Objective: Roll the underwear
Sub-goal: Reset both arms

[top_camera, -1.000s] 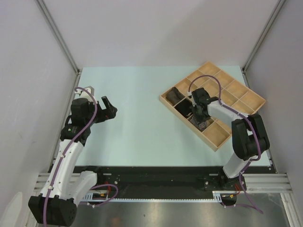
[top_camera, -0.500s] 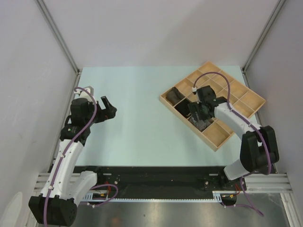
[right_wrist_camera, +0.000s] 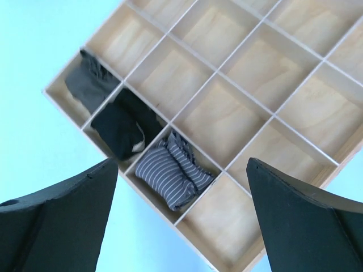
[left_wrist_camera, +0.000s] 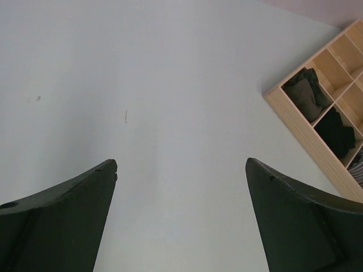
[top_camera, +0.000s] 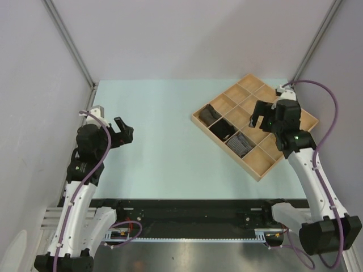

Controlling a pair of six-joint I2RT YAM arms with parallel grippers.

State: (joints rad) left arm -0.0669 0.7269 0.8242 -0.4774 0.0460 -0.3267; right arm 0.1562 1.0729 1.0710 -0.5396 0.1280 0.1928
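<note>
Table (top_camera: 170, 130) with a compartmented tray (top_camera: 265, 158) on its right half, set corner-on. Three briefs sit in adjoining compartments along the tray's near-left edge: the corner brief (top_camera: 209, 114) at the left corner, the middle brief (top_camera: 222, 129) next, and the third brief (top_camera: 240, 144) nearest the arms. The left gripper (top_camera: 125, 129) is over the table's left side, well apart from the tray; the right gripper (top_camera: 260, 120) is above the tray's middle.

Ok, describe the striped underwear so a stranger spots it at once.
Find the tray on the table's right side. Three rolls sit in a row along its edge facing the open table. The striped roll is nearest the front, beside the black roll; only it is grey with fine stripes, while that and the brown roll are plain.
</note>
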